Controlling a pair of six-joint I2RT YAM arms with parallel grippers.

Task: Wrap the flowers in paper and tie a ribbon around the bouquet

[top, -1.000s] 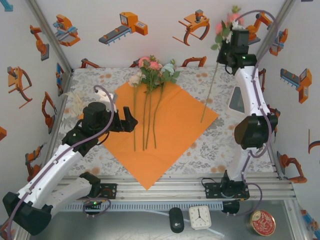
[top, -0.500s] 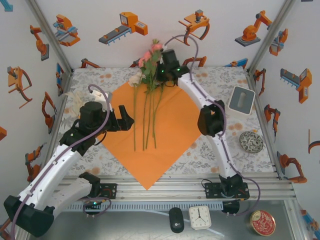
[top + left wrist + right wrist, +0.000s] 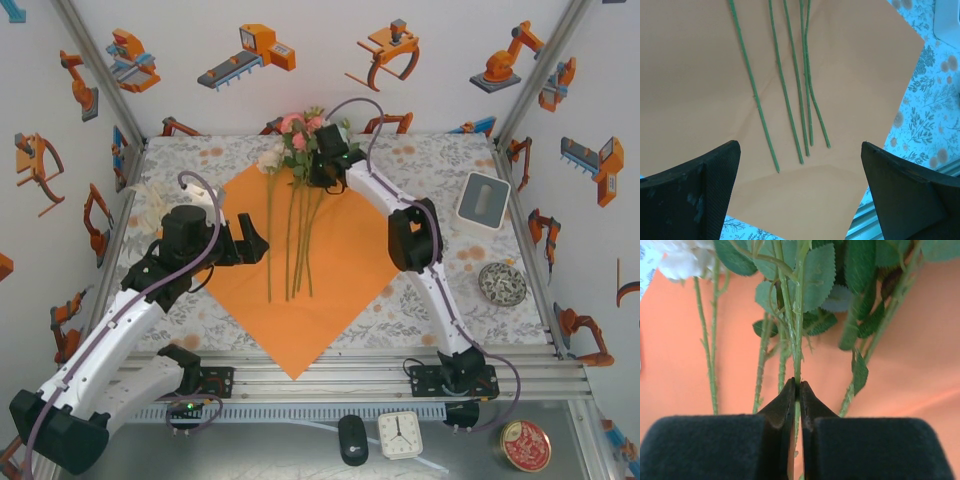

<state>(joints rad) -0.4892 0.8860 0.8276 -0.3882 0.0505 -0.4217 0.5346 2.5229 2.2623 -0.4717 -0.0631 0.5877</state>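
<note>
The right gripper pinches one stem of the flowers in its jaws, seemingly to lay it with the others on the orange paper; the left gripper hovers, jaws spread wide.

1. My left arm and right arm wear glossy white shells with black joint housings.
2. I see a pale lavender-grey cable looping off each wrist.
3. Left gripper: black fingers, finely ribbed pads, grey scuffs.
4. Right gripper: matte black blocks tapering to thin tips.
5. Black base plates.
</note>
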